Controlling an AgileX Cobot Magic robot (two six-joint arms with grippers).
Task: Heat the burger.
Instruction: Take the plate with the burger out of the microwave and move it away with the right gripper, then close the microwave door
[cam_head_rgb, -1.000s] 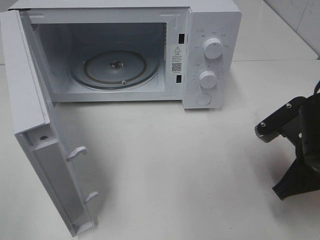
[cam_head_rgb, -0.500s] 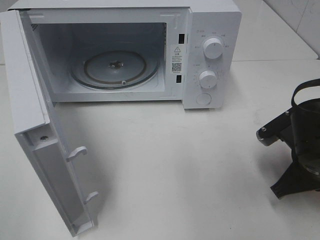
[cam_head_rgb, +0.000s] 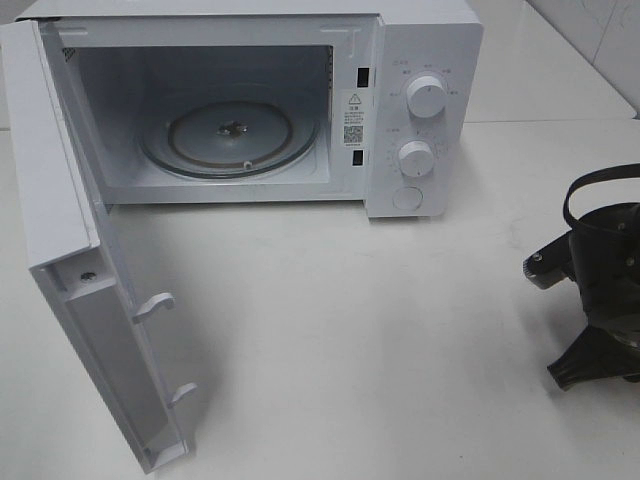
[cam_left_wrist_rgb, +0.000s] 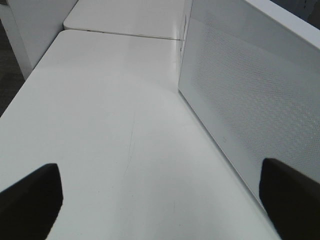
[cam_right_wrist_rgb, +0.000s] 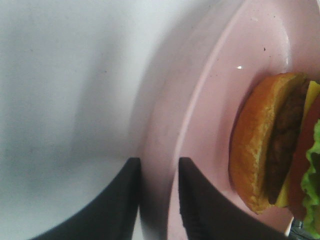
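The black right gripper (cam_right_wrist_rgb: 159, 200) has pulled back toward the table's right edge, its fingers slightly apart astride the pink round plate's (cam_right_wrist_rgb: 210, 90) rim. The golden-bun burger (cam_right_wrist_rgb: 280, 145) sits on that plate. The left gripper's (cam_left_wrist_rgb: 160, 200) fingers are spread wide beside the white microwave's open door (cam_left_wrist_rgb: 250, 100).

The burger (cam_right_wrist_rgb: 280, 145) is cut off by the right wrist picture's edge; only part of bun, patty, cheese and lettuce shows. The pink plate (cam_right_wrist_rgb: 210, 100) under it is also cropped and blurred close to the lens. The right gripper (cam_head_rgb: 592, 290) sits at the right border of the exterior high view, partly out of frame, and neither burger nor plate can be made out there. The left gripper (cam_left_wrist_rgb: 160, 200) shows only two dark fingertips (cam_left_wrist_rgb: 30, 200). Dial markings on the microwave (cam_head_rgb: 425, 120) are too small to read, possibly time and power.
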